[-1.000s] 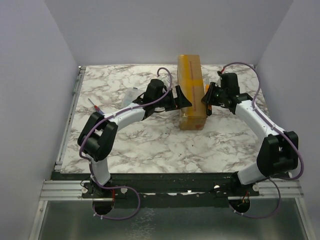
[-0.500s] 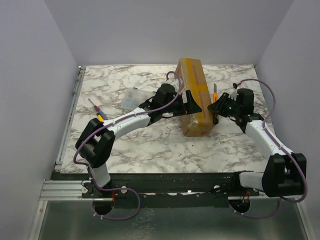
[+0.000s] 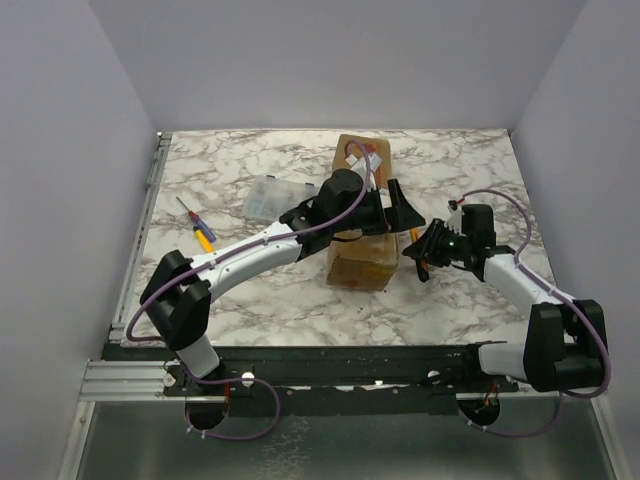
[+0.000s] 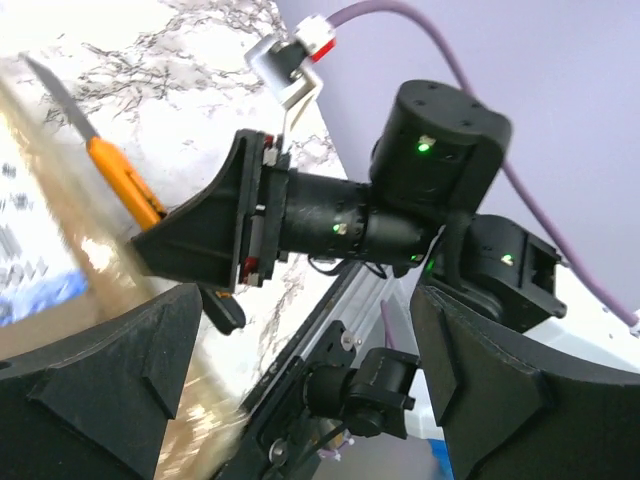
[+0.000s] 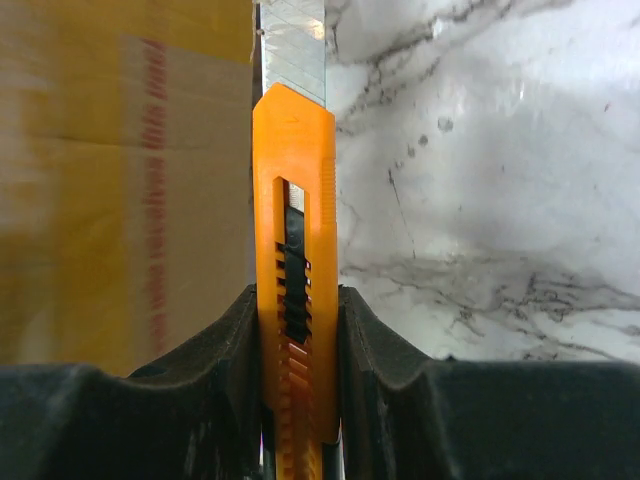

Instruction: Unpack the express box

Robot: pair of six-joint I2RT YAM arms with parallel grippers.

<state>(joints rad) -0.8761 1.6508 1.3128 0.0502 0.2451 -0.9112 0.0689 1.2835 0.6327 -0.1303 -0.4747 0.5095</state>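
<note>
The express box (image 3: 356, 262), a long brown carton with a white label at its far end, lies slanted mid-table, partly under my left arm. It shows blurred in the left wrist view (image 4: 50, 260) and in the right wrist view (image 5: 120, 180). My left gripper (image 3: 406, 214) is open and empty over the box's right side, its jaws wide apart (image 4: 310, 390). My right gripper (image 3: 424, 256) is shut on an orange utility knife (image 5: 295, 250). The blade (image 5: 292, 45) is out and lies right beside the box's edge. The knife also shows in the left wrist view (image 4: 125, 185).
A small clear plastic compartment case (image 3: 269, 196) lies left of the box. A red and yellow screwdriver (image 3: 197, 224) lies at the table's left. Grey walls close in the marble table (image 3: 300, 290) on three sides. A metal rail runs along the left edge.
The box has swung and shifted toward the near left, now showing its label face. My left gripper reached right over it. My right gripper brought the knife nearer, down beside the box's right side.
</note>
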